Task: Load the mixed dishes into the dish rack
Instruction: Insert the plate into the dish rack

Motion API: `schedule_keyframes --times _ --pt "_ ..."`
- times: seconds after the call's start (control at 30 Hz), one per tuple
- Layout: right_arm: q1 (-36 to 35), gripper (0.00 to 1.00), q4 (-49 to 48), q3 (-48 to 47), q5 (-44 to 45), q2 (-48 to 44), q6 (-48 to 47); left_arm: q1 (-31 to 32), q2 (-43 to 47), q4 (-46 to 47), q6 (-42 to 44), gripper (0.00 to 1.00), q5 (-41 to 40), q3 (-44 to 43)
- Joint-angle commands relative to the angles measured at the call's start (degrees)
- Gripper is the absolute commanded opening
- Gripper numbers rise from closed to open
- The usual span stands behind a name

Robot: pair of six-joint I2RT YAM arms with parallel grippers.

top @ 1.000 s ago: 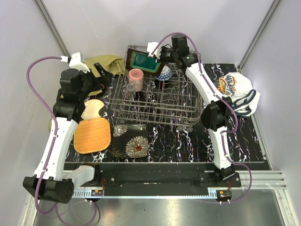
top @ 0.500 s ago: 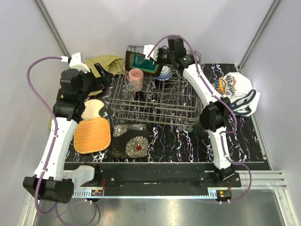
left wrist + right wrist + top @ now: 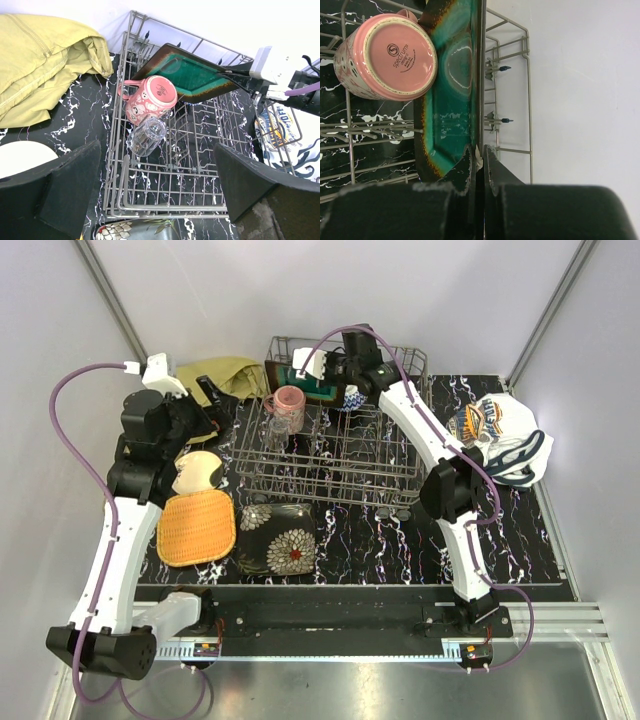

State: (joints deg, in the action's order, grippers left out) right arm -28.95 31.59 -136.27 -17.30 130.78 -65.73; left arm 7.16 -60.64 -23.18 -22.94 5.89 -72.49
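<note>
The grey wire dish rack [image 3: 335, 465] stands mid-table. My right gripper [image 3: 326, 373] is shut on the edge of the teal square plate [image 3: 303, 381] and holds it on edge over the rack's far left corner; the right wrist view shows my gripper [image 3: 479, 155] pinching the plate's rim [image 3: 450, 85]. A pink cup [image 3: 290, 403] and a clear glass [image 3: 277, 430] lie in the rack. My left gripper [image 3: 208, 408] is open and empty, left of the rack [image 3: 160, 200]. The orange plate [image 3: 196, 527], dark floral plate [image 3: 277, 538] and cream plate [image 3: 197, 472] lie on the table. The red bowl is out of view.
An olive-yellow cloth [image 3: 226, 374] lies behind my left gripper. A white printed cloth [image 3: 502, 430] lies right of the rack. A blue patterned bowl [image 3: 350, 398] sits in the rack below my right gripper. Grey walls close in behind.
My right gripper has lowered the teal plate slightly over the rack's far left corner. The left arm has shifted slightly left.
</note>
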Motion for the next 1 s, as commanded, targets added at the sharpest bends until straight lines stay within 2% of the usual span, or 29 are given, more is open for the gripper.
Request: schedule_keyframes --times 0.0,0.5,0.97 --pt "0.56 0.00 -5.05 -0.05 6.49 -1.41 -4.76 -0.30 1.75 0.94 0.79 0.99 1.23 0.24" --pt "0.39 0.00 -4.79 -8.75 3.59 6.67 1.66 -0.30 2.28 0.15 1.32 0.99 1.40 0.86" --pt "-0.14 0.00 -2.42 -6.82 6.31 7.56 -1.67 -0.30 2.20 -0.02 1.14 0.99 2.37 1.39"
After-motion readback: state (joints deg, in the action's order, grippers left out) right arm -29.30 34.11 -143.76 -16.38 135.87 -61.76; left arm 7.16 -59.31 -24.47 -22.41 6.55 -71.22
